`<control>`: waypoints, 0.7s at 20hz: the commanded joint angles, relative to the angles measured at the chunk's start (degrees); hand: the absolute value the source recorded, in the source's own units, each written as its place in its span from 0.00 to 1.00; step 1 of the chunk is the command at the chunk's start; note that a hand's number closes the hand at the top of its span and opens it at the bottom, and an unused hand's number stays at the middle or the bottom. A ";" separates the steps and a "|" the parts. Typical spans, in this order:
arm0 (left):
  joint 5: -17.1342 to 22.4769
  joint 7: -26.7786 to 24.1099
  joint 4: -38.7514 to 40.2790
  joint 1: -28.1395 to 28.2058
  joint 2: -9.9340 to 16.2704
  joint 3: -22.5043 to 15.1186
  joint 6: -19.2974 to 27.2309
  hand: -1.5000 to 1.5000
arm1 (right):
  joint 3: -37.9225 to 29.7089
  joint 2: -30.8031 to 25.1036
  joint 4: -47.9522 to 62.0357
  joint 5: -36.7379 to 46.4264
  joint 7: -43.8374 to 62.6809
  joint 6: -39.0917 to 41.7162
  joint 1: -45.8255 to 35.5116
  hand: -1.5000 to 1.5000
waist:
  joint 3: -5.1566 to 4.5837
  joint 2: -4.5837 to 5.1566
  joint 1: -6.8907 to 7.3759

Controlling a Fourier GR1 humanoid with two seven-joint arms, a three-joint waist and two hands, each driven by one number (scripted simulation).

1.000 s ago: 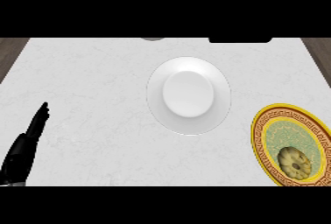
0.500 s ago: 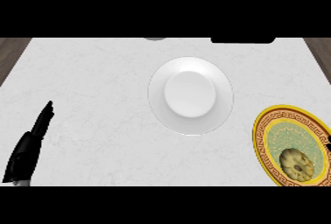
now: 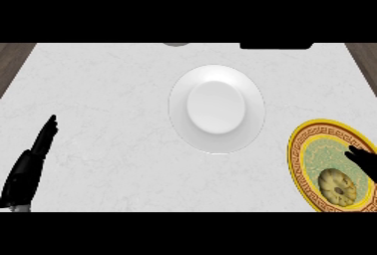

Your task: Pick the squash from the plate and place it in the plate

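Two plates lie on the pale marbled counter point(image 3: 110, 99). One, a plain white plate point(image 3: 216, 108), sits about mid-counter, slightly toward the far side, and nothing rests on it. Its neighbour, a yellow plate point(image 3: 309, 137) with a dark red patterned band and a pale green centre, lies at the right edge of the view, on the near side, and is partly cut off by the frame. These plates are close but not touching; a strip of bare counter shows between them.

On the near part of the yellow plate sits the squash point(image 3: 338, 185), a round, scalloped, yellowish thing with a darker middle. It lies inside the plate's rim, over the green centre.

Over that same plate, the right hand point(image 3: 364, 160) comes in from the right edge, just far of the squash. Only dark fingertips show, so I cannot tell whether the fingers are spread or curled, nor whether they touch the squash; a thin gap seems to part them, though the view is poor there.

At the near left, the left hand point(image 3: 33, 162) stands with fingers straight and pressed together, pointing toward the far side, well apart from both plates and holding nothing.

Dark shapes edge the counter's far side, too cut off to name.
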 commanded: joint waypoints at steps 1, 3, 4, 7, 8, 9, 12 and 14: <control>-0.81 1.60 0.18 -1.70 -0.61 1.10 -1.16 0.50 | 1.76 0.81 7.53 3.58 -1.02 2.72 -7.13 0.00 | 0.00 0.02 0.04; -2.03 1.92 -2.56 1.50 -2.49 -0.15 -0.40 0.50 | 1.82 1.56 9.12 3.42 -0.47 4.94 -10.04 0.00 | 0.01 -0.01 0.18; -1.22 -0.33 1.62 -1.43 -0.74 2.79 -1.93 0.50 | 5.66 4.59 2.10 7.02 3.42 4.44 -5.07 0.00 | -0.02 -0.05 -0.27; -2.51 2.22 -6.52 3.85 -1.79 2.13 -1.06 0.50 | 2.36 2.64 10.09 7.13 -3.29 5.13 -7.35 0.00 | 0.01 -0.07 0.09; -2.87 2.09 -3.54 1.50 -2.29 2.39 -2.71 0.50 | 3.62 5.06 6.00 8.28 -1.32 6.25 -5.58 0.00 | -0.01 -0.07 -0.24; -2.54 1.62 -4.18 3.20 -3.29 1.98 -2.21 0.50 | 3.41 4.13 13.84 8.99 -4.85 4.54 -9.65 0.00 | 0.01 -0.03 0.06; -2.79 0.73 -0.01 -0.40 -3.19 3.70 -4.69 0.50 | 0.47 4.01 11.95 8.65 -2.68 9.13 -11.22 0.00 | -0.01 -0.03 -0.19; -3.54 0.71 -4.23 2.85 -2.34 5.52 -4.40 0.50 | 2.33 6.58 11.25 11.95 -2.25 7.17 -10.11 0.00 | 0.00 -0.08 -0.11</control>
